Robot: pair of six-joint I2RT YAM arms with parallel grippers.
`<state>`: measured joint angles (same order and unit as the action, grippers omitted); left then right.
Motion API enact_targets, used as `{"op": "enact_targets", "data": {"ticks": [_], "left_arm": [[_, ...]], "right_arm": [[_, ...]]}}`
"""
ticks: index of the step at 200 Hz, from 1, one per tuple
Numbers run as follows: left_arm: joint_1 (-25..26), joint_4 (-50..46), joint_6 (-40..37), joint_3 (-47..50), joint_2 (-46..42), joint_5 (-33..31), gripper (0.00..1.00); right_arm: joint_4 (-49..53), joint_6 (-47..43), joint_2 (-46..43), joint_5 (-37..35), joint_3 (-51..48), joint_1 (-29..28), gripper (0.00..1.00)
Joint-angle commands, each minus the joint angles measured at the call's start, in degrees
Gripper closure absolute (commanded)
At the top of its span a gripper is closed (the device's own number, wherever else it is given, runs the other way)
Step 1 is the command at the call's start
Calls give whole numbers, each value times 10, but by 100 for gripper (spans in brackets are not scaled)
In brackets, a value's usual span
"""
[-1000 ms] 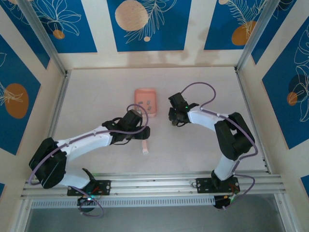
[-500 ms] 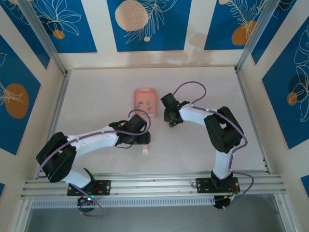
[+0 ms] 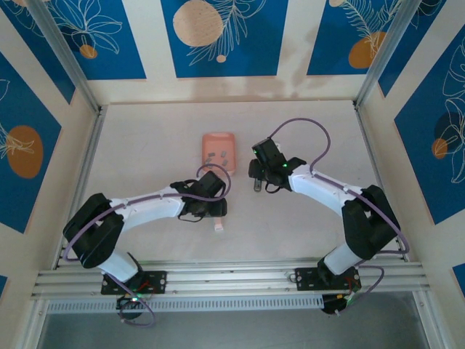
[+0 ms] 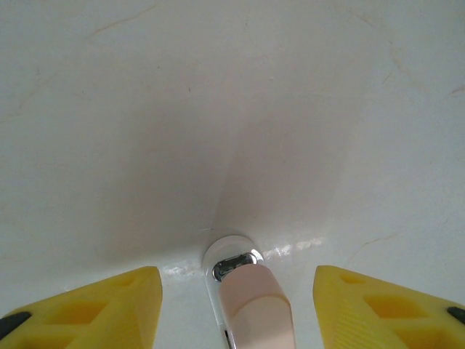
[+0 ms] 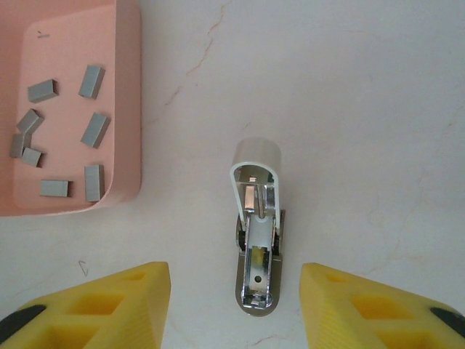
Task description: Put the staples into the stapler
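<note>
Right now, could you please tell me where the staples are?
The staples lie in the pink tray, upper left in the right wrist view, left of the right gripper.

I see a pale, veined worktop (image 3: 145,145) enclosed on three sides by cream walls (image 3: 152,43) with blue floral panels (image 3: 254,51); aluminium posts (image 3: 65,57) rise at its far corners, a rail (image 3: 240,275) along its near edge.
</note>
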<state>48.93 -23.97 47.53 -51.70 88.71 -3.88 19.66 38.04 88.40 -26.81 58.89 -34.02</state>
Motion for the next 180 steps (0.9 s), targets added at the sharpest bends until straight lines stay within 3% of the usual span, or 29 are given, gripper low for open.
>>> {"op": "enact_targets", "data": {"ticks": [1, 26, 63, 134, 162, 180], "left_arm": [[7, -2, 11, -1, 15, 6, 43], [7, 0, 6, -6, 27, 5, 51], [7, 0, 0, -17, 48, 5, 54], [7, -9, -17, -24, 39, 12, 82], [7, -1, -38, -20, 11, 13, 87], [7, 26, -59, -6, -19, 15, 87]], "right_arm": [[-5, 2, -16, 8, -10, 5, 50], [-8, 4, -29, 11, -17, 7, 50], [-10, 5, -36, 15, -22, 9, 50], [-12, 5, -68, 24, -34, 13, 51], [-55, 2, -111, 53, -71, 16, 51], [-116, -2, -155, 114, -118, 27, 51]]}}
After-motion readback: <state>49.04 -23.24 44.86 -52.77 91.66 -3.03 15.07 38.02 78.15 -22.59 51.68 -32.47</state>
